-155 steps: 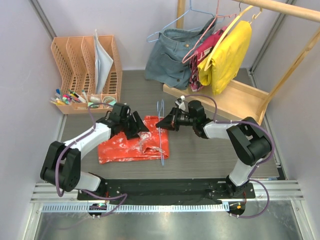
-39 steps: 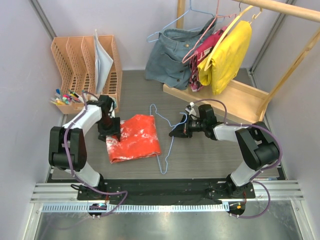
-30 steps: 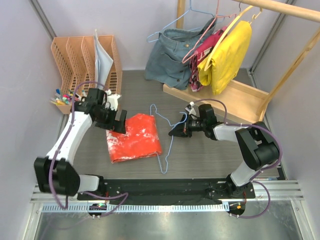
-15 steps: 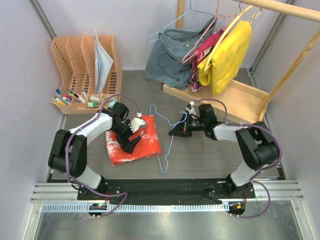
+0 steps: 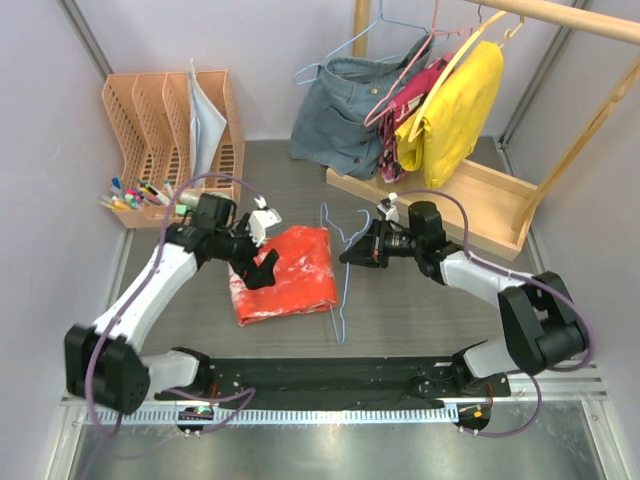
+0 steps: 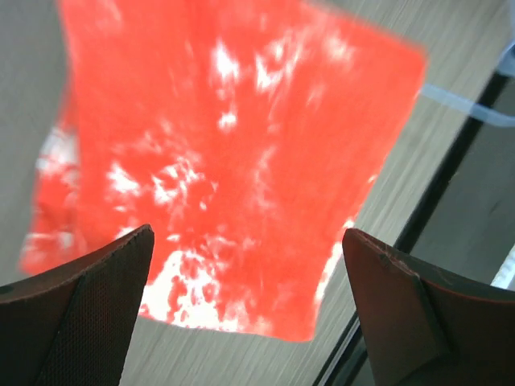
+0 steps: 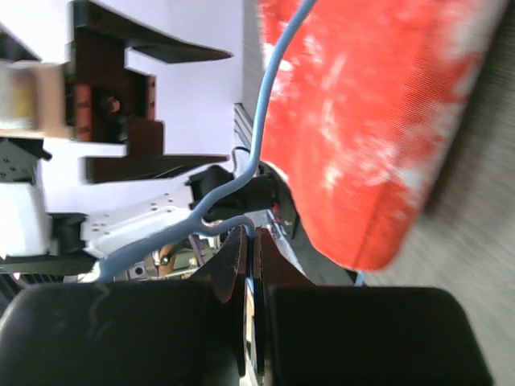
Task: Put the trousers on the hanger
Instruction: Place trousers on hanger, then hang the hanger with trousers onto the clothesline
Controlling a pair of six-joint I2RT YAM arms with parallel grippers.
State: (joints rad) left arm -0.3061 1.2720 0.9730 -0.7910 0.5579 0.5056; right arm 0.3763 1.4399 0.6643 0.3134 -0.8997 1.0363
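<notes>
Down on the grey wood-grain table [image 5: 420,300], the folded red-orange fabric trousers with white tie-dye splotches [image 5: 288,272] lie left of centre. The thin light-blue wire hanger [image 5: 341,290] runs along their right edge. There's open table all round the pair. A bare strip runs to the near edge, there's more bare surface to the right of the hanger, and a clear band lies beyond them. At the far left stands the orange slotted plastic file rack [image 5: 170,115]. At the far right a pale wooden stand [image 5: 470,205] carries a grey-blue denim garment [image 5: 340,110] and a plain yellow garment [image 5: 455,100], all well apart from the action.

Some things are hard to read. Where wire meets cloth at the trousers' near right corner, the top view doesn't settle whether the wire lies over, under or just beside the fabric. The left wrist view is blurred, and the trousers [image 6: 233,153] fill it, with only a sliver of hanger [image 6: 471,108] at the right. In the right wrist view the hanger [image 7: 265,104] climbs beside the trousers [image 7: 362,121], and both are cut off at the frame's top.

The left gripper [image 5: 262,268] has its fingers [image 6: 88,310] spread wide with nothing between them. It hangs over the trousers' left edge, and clear of the fabric. The right gripper [image 5: 350,255] is pressed together, pinching the hanger's wire [image 7: 251,257].
</notes>
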